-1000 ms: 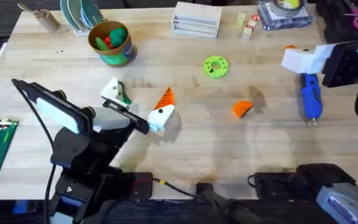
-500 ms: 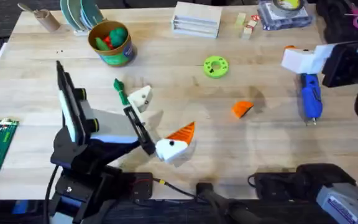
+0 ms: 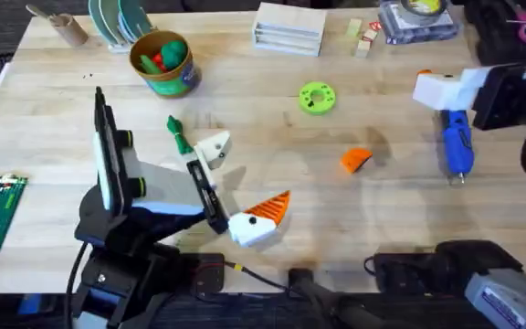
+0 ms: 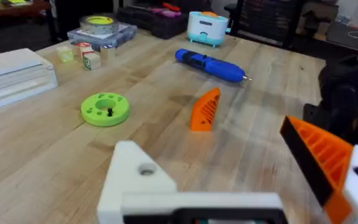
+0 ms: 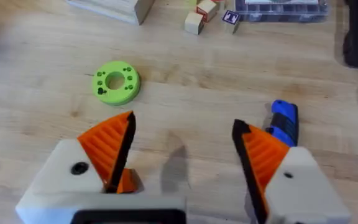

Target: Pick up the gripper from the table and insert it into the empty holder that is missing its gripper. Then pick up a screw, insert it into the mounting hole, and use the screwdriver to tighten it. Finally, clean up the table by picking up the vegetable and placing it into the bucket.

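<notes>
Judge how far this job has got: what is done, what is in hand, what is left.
Nothing looks done. The loose orange wedge lies on the table, ungrasped, and the left arm's bare white holder lacks its pad. In hand: nothing; the right gripper hangs open above the table. Left: fit the wedge, the screw, tighten with the blue screwdriver, then drop the green vegetable into the bucket.

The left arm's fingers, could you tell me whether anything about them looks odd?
Yes. One finger is a bare white holder with an empty screw hole, while the other finger carries an orange ribbed pad. The missing orange pad lies loose on the table, near the blue screwdriver.
</notes>
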You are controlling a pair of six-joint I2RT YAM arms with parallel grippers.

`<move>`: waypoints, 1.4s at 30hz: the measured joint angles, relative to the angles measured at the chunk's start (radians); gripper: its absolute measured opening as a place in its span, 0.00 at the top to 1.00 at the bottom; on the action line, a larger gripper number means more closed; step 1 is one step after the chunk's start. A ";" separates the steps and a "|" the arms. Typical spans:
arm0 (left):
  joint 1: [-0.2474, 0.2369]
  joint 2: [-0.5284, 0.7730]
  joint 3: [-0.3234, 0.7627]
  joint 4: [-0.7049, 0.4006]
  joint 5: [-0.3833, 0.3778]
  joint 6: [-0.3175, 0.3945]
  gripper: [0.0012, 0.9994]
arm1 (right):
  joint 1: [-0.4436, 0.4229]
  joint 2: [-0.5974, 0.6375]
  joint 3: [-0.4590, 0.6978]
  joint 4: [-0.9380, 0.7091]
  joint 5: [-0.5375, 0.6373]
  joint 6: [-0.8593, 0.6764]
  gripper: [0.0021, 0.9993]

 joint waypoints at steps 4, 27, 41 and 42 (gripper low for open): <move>0.000 0.000 0.000 0.000 0.000 0.000 0.01 | 0.017 0.044 0.015 -0.064 0.001 -0.020 0.01; 0.000 0.000 0.000 0.000 0.011 0.011 0.01 | 0.333 0.498 0.171 -0.402 0.028 -0.126 0.01; 0.000 0.000 0.000 0.000 0.014 0.011 0.01 | 0.383 0.673 0.171 -0.394 0.028 -0.119 0.01; 0.000 0.000 0.000 0.000 0.014 0.011 0.01 | 0.386 0.681 0.171 -0.393 0.028 -0.119 0.03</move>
